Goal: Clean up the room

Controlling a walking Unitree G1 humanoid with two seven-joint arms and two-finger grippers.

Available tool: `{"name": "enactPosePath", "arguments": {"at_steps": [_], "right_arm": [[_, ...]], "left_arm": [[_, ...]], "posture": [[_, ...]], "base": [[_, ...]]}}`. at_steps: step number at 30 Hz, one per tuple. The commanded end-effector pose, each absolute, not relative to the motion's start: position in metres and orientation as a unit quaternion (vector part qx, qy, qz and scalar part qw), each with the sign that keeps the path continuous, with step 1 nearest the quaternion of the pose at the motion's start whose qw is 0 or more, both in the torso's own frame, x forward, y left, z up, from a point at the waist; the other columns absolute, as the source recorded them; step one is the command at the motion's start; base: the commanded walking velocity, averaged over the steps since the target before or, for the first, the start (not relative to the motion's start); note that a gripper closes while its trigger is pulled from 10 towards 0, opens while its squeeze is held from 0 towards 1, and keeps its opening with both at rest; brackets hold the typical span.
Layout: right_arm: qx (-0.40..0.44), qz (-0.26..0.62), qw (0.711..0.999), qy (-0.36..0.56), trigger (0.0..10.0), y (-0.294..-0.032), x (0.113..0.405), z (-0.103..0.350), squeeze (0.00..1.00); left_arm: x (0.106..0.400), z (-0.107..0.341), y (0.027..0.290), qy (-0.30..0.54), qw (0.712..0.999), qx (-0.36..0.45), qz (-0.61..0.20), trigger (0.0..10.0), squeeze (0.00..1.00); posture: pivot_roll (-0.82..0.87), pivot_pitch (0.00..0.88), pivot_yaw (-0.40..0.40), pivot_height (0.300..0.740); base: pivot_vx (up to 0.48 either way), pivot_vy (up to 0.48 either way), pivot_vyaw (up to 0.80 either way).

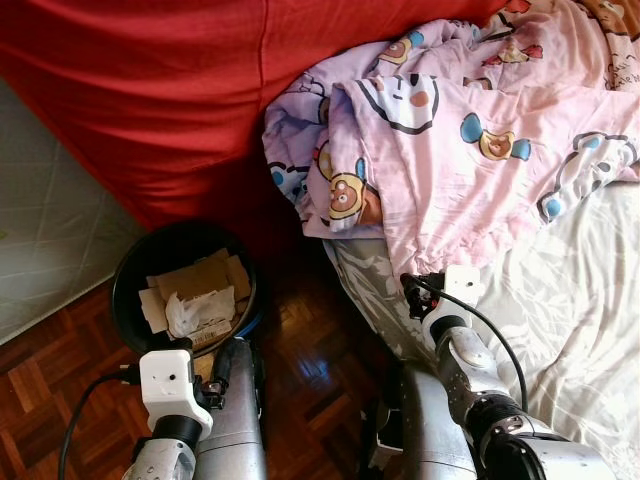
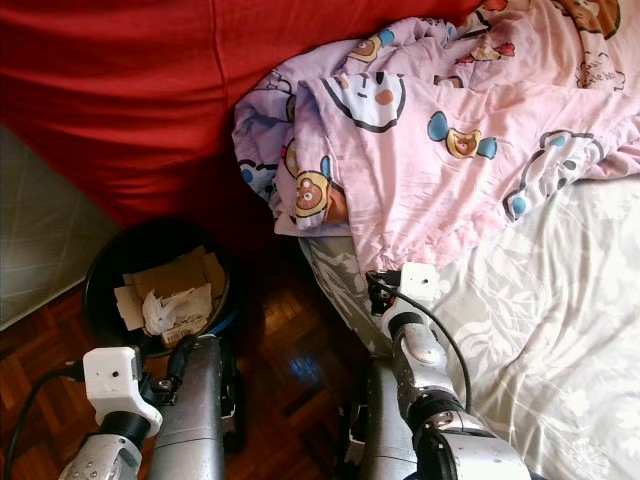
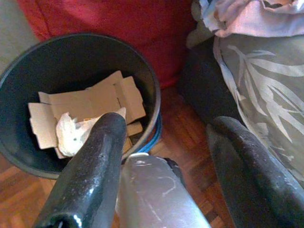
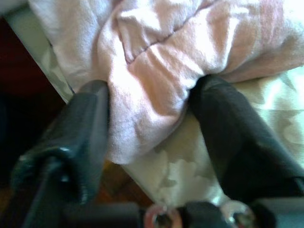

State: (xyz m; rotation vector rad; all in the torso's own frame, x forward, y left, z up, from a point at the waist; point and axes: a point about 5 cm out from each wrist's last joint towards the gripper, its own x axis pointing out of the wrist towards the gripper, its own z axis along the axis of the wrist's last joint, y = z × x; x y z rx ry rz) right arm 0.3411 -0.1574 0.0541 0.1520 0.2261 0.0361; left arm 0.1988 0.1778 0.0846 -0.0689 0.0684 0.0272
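right gripper (image 4: 147, 128): jaws spread, astride the pink blanket (image 1: 450, 150) hem at bed (image 1: 590, 300) edge
blanket: bunched straight ahead, nearer right arm
left gripper (image 3: 166, 156): jaws apart, empty, over bin (image 1: 135, 262)

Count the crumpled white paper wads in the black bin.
1: a crumpled white paper wad lying on the flattened brown cardboard pieces inside the round black plastic bin. More may be hidden beneath the cardboard.
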Motion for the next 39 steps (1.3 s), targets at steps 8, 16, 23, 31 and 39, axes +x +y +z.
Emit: {"name": "enactPosePath", "arguments": {"at_steps": [8,16,23,31,39], "right_arm": [[0.063,0.013,0.985,0.159,0.0,-0.167,0.325,0.032,0.0],[0.102,0.022,0.982,0.159,0.0,-0.163,0.322,0.029,0.0],[0.105,0.012,0.981,0.162,0.0,-0.166,0.319,0.026,0.0],[0.115,-0.022,0.984,0.137,0.0,-0.187,0.311,0.023,0.0],[0.112,-0.032,0.987,0.107,0.0,-0.202,0.292,0.016,0.0]], "left_arm": [[0.183,0.071,0.176,0.071,0.996,-0.041,0.028,10.0,0.0],[0.183,0.069,0.174,0.074,0.996,-0.043,0.029,10.0,0.0],[0.186,0.064,0.176,0.078,0.996,-0.043,0.033,10.0,0.0],[0.204,0.05,0.188,0.085,0.995,-0.038,0.045,10.0,0.0],[0.223,0.032,0.199,0.102,0.993,-0.036,0.053,10.0,0.0]], "posture": [[0.24,0.551,-0.108,0.599],[0.23,0.55,-0.117,0.599],[0.23,0.523,-0.122,0.599],[0.2,0.407,-0.128,0.599],[0.14,0.294,-0.114,0.599]], "base": [[0.0,0.0,0.0],[0.0,0.0,0.0],[0.0,0.0,0.0],[0.0,0.0,0.0],[0.0,0.0,0.0]]}}
